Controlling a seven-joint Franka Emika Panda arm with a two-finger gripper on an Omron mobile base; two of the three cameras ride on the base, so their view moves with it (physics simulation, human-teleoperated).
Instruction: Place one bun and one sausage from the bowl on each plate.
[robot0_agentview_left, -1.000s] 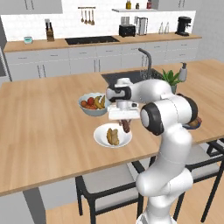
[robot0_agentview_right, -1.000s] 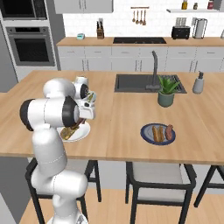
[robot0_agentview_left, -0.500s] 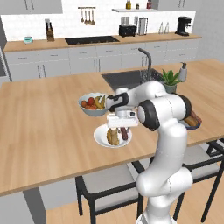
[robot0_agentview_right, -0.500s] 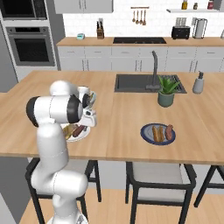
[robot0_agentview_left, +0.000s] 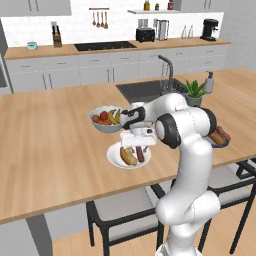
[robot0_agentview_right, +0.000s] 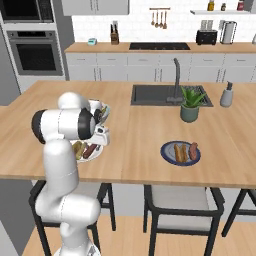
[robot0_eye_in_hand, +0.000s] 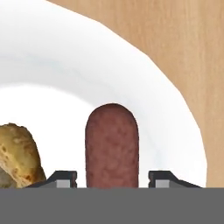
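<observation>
I see a fruit bowl (robot0_agentview_left: 105, 120) on the tabletop (robot0_agentview_left: 50, 135), with a plant (robot0_agentview_right: 190, 103) and soap bottle (robot0_agentview_right: 227, 94) beside the sink (robot0_agentview_right: 157, 94).

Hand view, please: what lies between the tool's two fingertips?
The sausage lies between the fingertips, gaps either side, on the white plate beside the bun.

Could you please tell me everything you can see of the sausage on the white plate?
The sausage is reddish-brown, matte and finely speckled, with a rounded end. It lies flat on the glossy white plate, beside the golden bun without touching it. It sits between the claw tips, with a small gap on either side.
</observation>
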